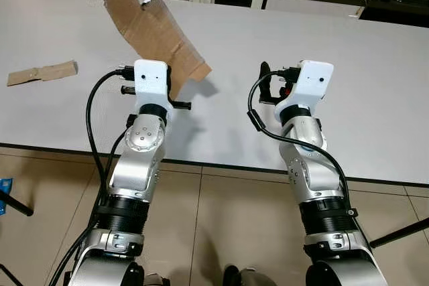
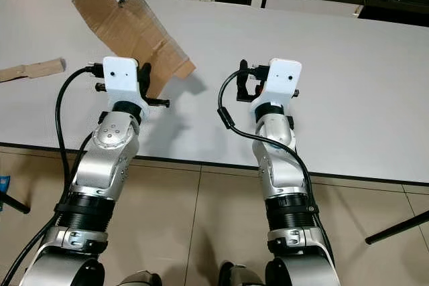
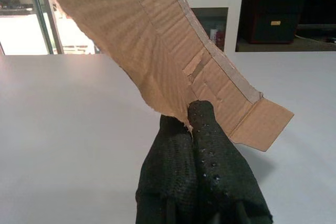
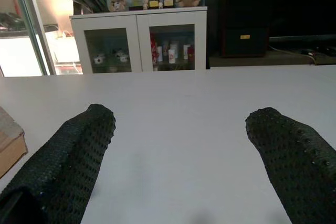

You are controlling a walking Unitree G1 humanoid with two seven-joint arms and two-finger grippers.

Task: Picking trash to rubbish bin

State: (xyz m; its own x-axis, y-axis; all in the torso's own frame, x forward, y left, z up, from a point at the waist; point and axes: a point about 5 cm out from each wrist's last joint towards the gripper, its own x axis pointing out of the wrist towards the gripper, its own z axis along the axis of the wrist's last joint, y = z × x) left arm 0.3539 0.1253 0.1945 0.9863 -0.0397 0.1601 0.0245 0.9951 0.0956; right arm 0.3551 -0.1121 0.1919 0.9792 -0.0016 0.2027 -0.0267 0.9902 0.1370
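At the far left of the white table (image 1: 375, 98) lies a small cardboard strip (image 1: 42, 72), flat and well apart from both arms. To its right, the left gripper (image 3: 190, 124) has its two black fingers pressed together on the torn lower edge of a large cardboard sheet (image 1: 151, 28), which stands lifted off the table and leans up and away toward the far side. The hold looks thin, right at the margin, so the carry to the bin would best be slow and level, with the sheet kept clear of the table edge; a quick swing could tear the edge or let it slip. No rubbish bin can be made out, so the robot will likely have to turn to find one. Further right, the right gripper (image 4: 181, 166) hovers over bare table with its fingers spread wide and nothing between them; it is free to take the strip.

The head views give the whole layout: both arms, the sheet's full bent shape, the strip on the left. The left wrist view shows the pinch itself, corrugation and torn rim against the fingertips. The right wrist view shows a white cabinet (image 4: 140, 40) beyond the table's far edge, with figurines on top.
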